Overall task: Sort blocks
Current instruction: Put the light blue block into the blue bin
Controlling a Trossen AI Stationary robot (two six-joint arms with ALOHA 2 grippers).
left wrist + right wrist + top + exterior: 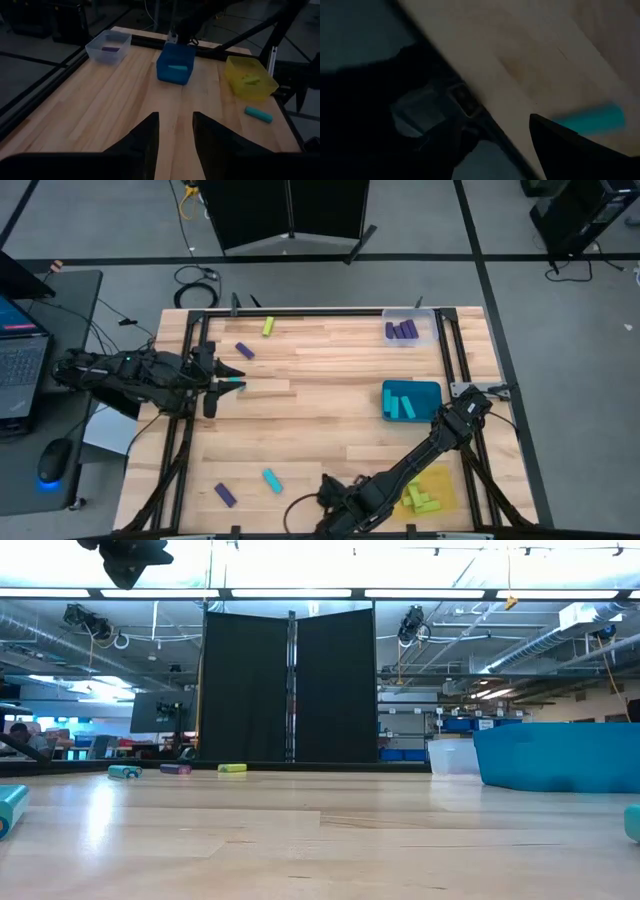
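Loose blocks lie flat on the wooden table: a yellow-green one (268,327) and a purple one (244,351) at the far left, a cyan one (272,479) and a purple one (225,495) near the front edge. Another cyan block (236,385) lies by my left gripper (222,380), which hovers open above the table's left part with nothing between its fingers (175,135). My right gripper (335,515) is over the table's near edge, open and holding nothing (505,145). A cyan block (592,120) lies just beyond it.
Along the right side stand a clear tray (425,330) with purple blocks, a blue tray (432,392) with cyan blocks and a yellow tray (445,495) with yellow-green blocks. The right arm stretches from the blue tray to the near edge. Bare wood lies in the middle.
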